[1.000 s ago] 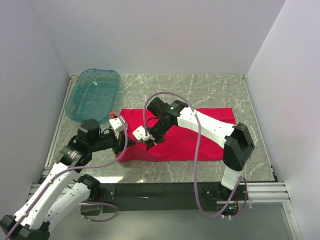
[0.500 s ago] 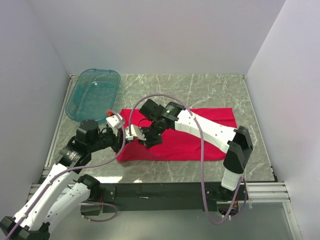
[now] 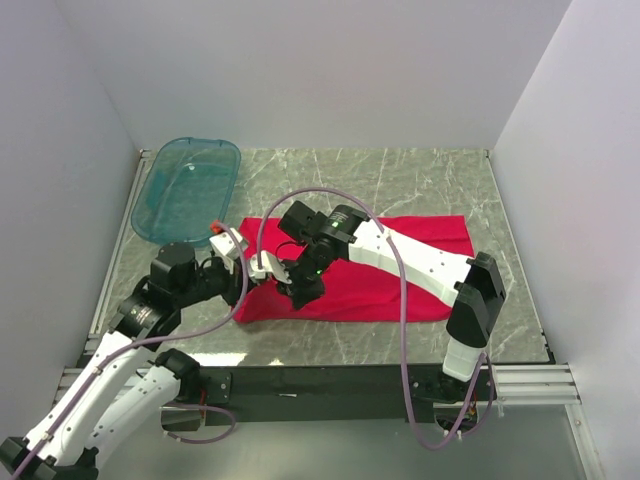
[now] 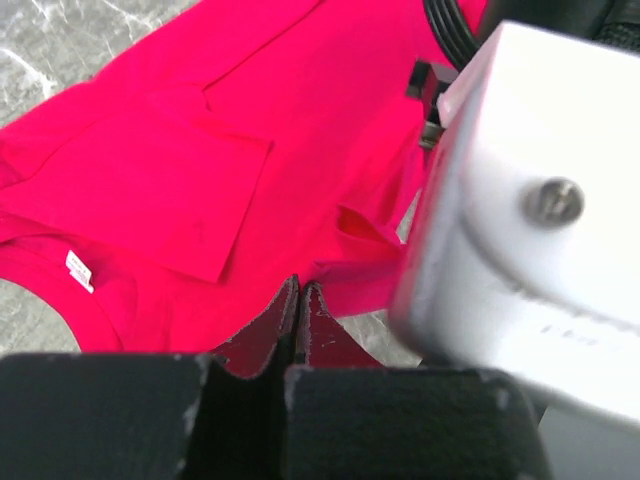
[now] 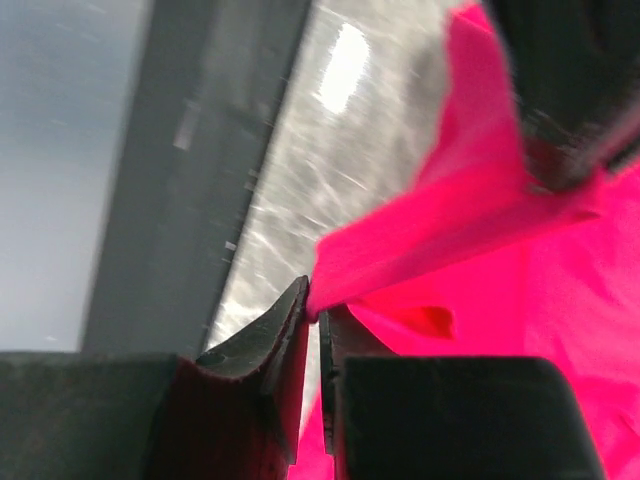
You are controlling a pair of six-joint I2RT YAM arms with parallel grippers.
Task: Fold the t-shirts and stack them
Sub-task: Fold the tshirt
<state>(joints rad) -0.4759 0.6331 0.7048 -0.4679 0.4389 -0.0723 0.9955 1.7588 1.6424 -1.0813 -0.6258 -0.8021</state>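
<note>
Marble table: left pincer, right pincer pinch red t-shirt; white tag unreadable.

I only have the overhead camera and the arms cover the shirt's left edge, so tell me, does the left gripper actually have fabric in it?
Observer: Yes. The left wrist view shows the left gripper shut on an edge of the red t-shirt.
Operator: And the right one?
Observer: In the right wrist view the right gripper has its jaws slightly apart, with a fold of the shirt reaching its tips. I cannot tell whether it is gripped.
Operator: Which end of the shirt is that?
Observer: Probably the neck end. A small white tag shows near the edge in the left wrist view.
</note>
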